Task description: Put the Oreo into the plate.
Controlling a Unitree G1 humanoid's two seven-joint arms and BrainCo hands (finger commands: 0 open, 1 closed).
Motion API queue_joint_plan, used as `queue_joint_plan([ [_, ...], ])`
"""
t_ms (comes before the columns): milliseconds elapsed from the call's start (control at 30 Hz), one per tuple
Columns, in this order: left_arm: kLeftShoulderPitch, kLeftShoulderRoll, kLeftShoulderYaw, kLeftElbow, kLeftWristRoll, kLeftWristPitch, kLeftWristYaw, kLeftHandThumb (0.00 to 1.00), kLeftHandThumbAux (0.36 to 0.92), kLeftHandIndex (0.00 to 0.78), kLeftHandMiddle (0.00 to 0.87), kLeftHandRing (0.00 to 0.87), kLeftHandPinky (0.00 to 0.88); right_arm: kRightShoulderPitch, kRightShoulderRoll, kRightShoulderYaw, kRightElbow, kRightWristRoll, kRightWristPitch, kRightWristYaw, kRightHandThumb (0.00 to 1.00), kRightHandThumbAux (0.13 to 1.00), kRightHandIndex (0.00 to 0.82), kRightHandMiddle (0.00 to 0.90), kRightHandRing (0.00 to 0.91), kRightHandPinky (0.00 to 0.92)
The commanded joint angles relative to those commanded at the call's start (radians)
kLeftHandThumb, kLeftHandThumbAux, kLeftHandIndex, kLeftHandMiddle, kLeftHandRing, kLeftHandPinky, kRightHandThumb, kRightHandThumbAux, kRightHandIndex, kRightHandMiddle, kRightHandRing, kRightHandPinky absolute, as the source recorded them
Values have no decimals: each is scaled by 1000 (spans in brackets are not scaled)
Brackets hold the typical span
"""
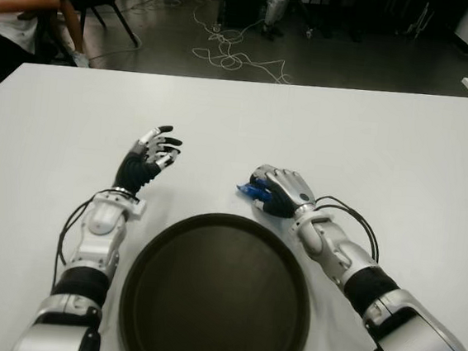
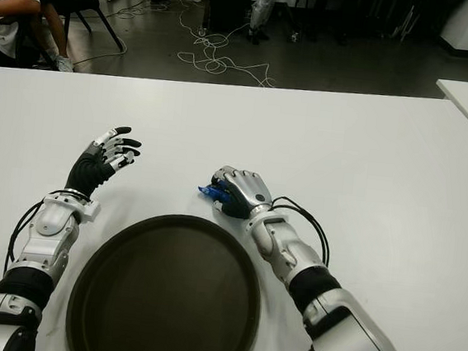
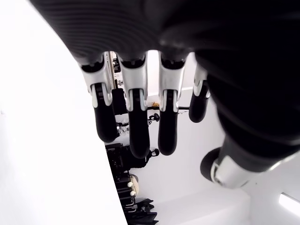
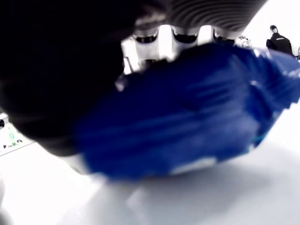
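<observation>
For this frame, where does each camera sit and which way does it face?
Left and right eye views: head, looking down at the white table; both arms, dark plate.
Left wrist view: under the left hand, along spread fingers.
Right wrist view: under the right hand, filled by the blue Oreo pack.
Shared: Oreo pack, eye and right wrist views.

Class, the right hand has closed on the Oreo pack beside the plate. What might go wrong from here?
1. The right hand covers the Oreo pack from above on the table; only one end shows, so the hold may be shallow and the pack could slip on lifting.
2. The plate has a raised rim close by; a low carry might clip it.
3. The left hand is open by the plate's far-left side and steadies nothing.
</observation>
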Motion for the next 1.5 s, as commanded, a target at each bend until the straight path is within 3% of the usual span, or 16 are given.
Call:
queue_joint_plan([
  [1133,1,1,4,0,1,-7,-4,286,648,184,329,326,311,-15,-1,28,5,-32,68,-23,679,737,422,472,475,446],
  [1400,-4,0,4,8,4,-6,4,283,663,183,324,316,306,-28,-7,33,0,-57,89,-97,684,734,424,551,542,517],
  [1500,-7,-1,4,12,3,-6,2,280,661,186,330,321,309,-20,-27,18,-52,-53,98,-81,686,733,425,591,586,565],
])
